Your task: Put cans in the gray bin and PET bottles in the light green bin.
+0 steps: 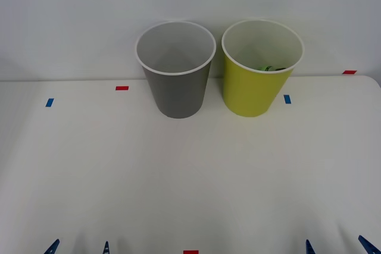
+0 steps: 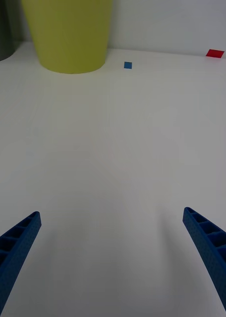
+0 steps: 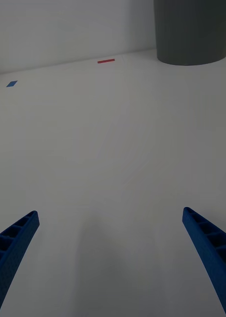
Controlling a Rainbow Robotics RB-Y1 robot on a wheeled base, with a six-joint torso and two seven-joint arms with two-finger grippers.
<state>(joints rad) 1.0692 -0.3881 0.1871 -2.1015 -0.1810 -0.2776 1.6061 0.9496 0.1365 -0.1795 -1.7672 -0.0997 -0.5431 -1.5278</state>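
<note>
On my far left I see a blue tape mark (image 1: 49, 102) on the white table (image 1: 190, 176), then a red one (image 1: 122, 88) further right. My left gripper (image 1: 78, 247) sits at the near edge on the left, fingers spread wide with nothing between them. The gray bin (image 1: 176, 87) stands upright at the far side, just left of centre, and its inside looks bare from here. A red tape mark (image 1: 190, 252) lies at the near edge, centre. Just beside the gray bin, to its right, stands the light green bin (image 1: 257, 87); a bit of the green PET bottle (image 1: 271, 68) shows down inside it. A small blue mark (image 1: 287, 99) lies right of that bin. My right gripper (image 1: 337, 245) waits at the near right, also wide open and holding nothing
</note>
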